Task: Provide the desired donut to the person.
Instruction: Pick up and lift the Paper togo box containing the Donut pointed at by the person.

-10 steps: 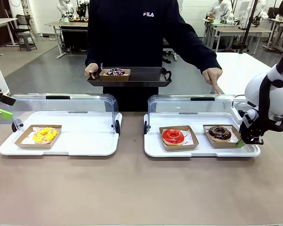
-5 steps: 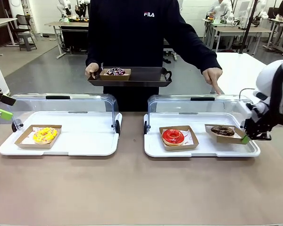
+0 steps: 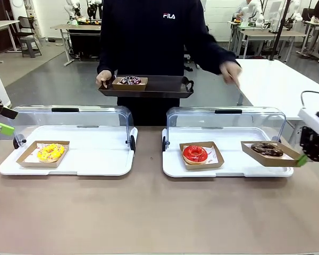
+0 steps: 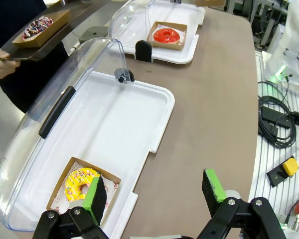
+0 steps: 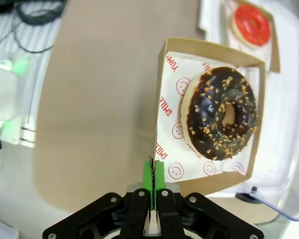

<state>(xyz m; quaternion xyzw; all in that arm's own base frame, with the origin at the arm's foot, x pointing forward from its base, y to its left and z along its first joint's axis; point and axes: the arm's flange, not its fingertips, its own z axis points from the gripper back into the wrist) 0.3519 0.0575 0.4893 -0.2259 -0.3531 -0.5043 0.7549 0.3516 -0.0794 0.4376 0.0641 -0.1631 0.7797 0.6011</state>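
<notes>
over the right display tray's [image 3: 223,172] right edge: chocolate donut [image 3: 266,149] in cardboard boat [image 3: 279,159], lifted clear a second since, rim pinched by right gripper [image 3: 303,158]. person's pointing hand [image 3: 231,70] withdrawn. left gripper [image 3: 7,121] spread, idle. choice made; handover to follow.

left gripper [image 4: 154,188]: hanging at 6 o'clock, jaws gaping | yellow donut [image 4: 79,183]: lying in cardboard tray [image 4: 109,178], 7 o'clock | red donut [image 4: 168,35]: sitting at 12 o'clock | person's hand [image 4: 2,59]: gripping black tray [image 4: 79,20], 10 o'clock
</notes>
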